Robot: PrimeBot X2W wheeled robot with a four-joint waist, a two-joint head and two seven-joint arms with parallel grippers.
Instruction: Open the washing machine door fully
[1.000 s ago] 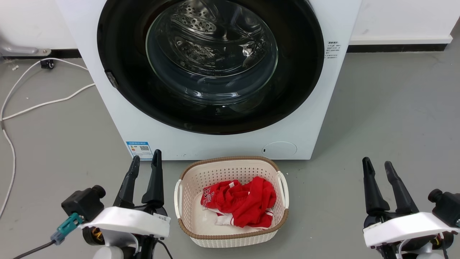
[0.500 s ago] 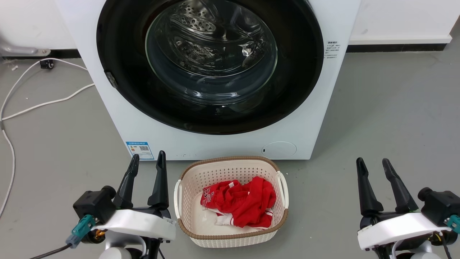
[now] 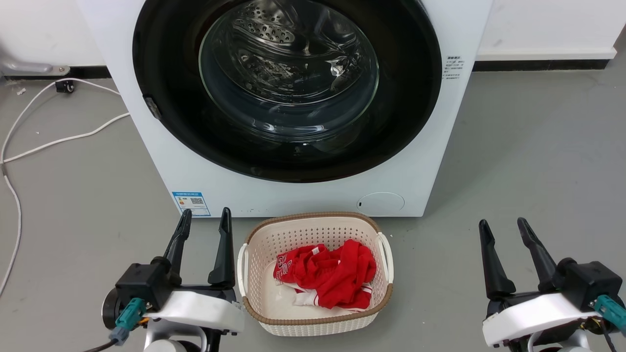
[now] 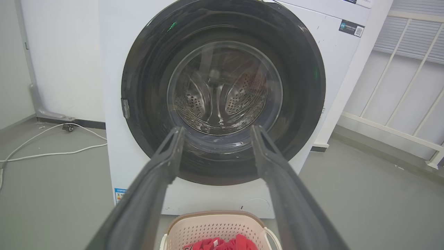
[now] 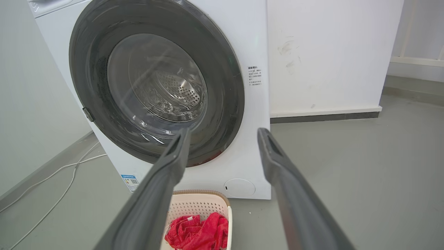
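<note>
The white washing machine [image 3: 430,161] stands in front of me, its front seen in all three views [image 4: 111,104] [image 5: 253,156]. Its washing machine door [image 3: 401,112] [image 4: 301,86] [image 5: 225,86], a wide glossy black rim around a bulging glass bowl, lies flat against the front, shut. A small latch tab [image 3: 152,107] sits on the rim's left edge. My left gripper [image 3: 205,217] [image 4: 216,129] is open and empty, low on the floor side left of the basket. My right gripper [image 3: 503,226] [image 5: 223,131] is open and empty at the lower right.
A cream perforated basket [image 3: 313,225] [image 4: 208,222] [image 5: 201,201] with red clothing [image 3: 327,276] sits on the grey floor right before the machine, between my grippers. White cables [image 3: 58,142] trail over the floor on the left. A white railing [image 4: 399,86] stands to the right.
My left gripper has shifted right and a little lower; my right gripper has shifted left and down. Both stay open. The door has not moved.
</note>
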